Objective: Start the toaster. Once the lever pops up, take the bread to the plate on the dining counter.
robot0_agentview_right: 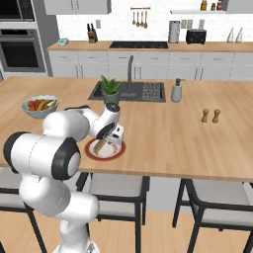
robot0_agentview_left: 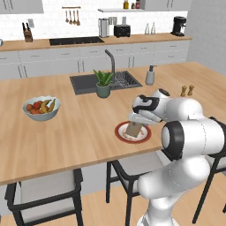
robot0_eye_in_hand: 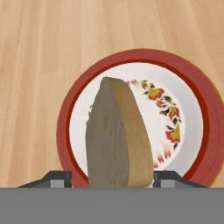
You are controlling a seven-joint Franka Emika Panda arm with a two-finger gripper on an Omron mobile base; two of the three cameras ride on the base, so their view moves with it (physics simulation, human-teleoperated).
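The plate (robot0_eye_in_hand: 70, 109), red-rimmed with a flowered pale centre, lies on the dining counter (robot0_agentview_left: 66, 137) near its front edge. The bread (robot0_eye_in_hand: 116, 135), a tan slice, stands on edge over the plate between my fingertips (robot0_eye_in_hand: 61, 179). My gripper (robot0_eye_in_hand: 114, 181) is open: the jaws stand a little wider than the slice, with a gap at the left side. The base views show the gripper (robot0_agentview_left: 135, 125) (robot0_agentview_right: 107, 140) pointing down at the plate (robot0_agentview_left: 118, 131) (robot0_agentview_right: 89, 150) with the bread (robot0_agentview_left: 132, 129) (robot0_agentview_right: 100, 145) leaning on it. The black toaster (robot0_agentview_left: 122, 30) (robot0_agentview_right: 196, 35) stands on the far wall counter.
A fruit bowl (robot0_agentview_left: 41, 108) sits to the left. The potted plant (robot0_agentview_left: 103, 84), the dark sink (robot0_agentview_left: 84, 84) with its faucet and the soap dispenser (robot0_agentview_left: 150, 76) lie behind the plate. Two shakers (robot0_agentview_right: 211, 115) stand to the right. Stools (robot0_agentview_left: 44, 194) line the counter's front.
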